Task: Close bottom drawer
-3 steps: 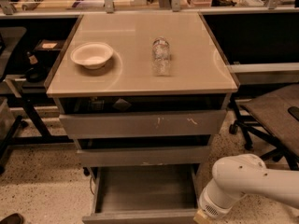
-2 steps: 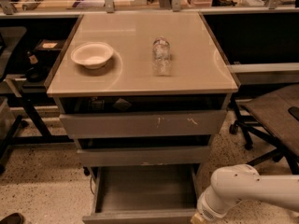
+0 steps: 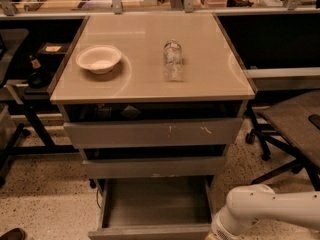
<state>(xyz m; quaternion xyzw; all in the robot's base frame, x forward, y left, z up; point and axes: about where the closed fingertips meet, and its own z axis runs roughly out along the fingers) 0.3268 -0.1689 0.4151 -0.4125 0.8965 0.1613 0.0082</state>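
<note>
The bottom drawer (image 3: 155, 204) of the grey cabinet is pulled out wide, showing its bare grey inside. Its plain front (image 3: 150, 232) lies along the bottom edge of the camera view. My white arm (image 3: 265, 209) comes in from the lower right and ends at the drawer's front right corner. The gripper itself is below the edge of the view and hidden. Above the open drawer are the front with a pale chip (image 3: 155, 166) and the bigger scratched front (image 3: 155, 133); both stand slightly out.
A white bowl (image 3: 98, 59) and a clear plastic bottle (image 3: 172, 60) stand on the beige cabinet top (image 3: 210, 44). An office chair (image 3: 295, 129) is to the right, a black desk frame (image 3: 25, 109) to the left. A dark shoe (image 3: 11, 233) shows at the lower left.
My arm has moved lower and a little left, toward the front right corner of the open drawer. The drawer has not moved.
</note>
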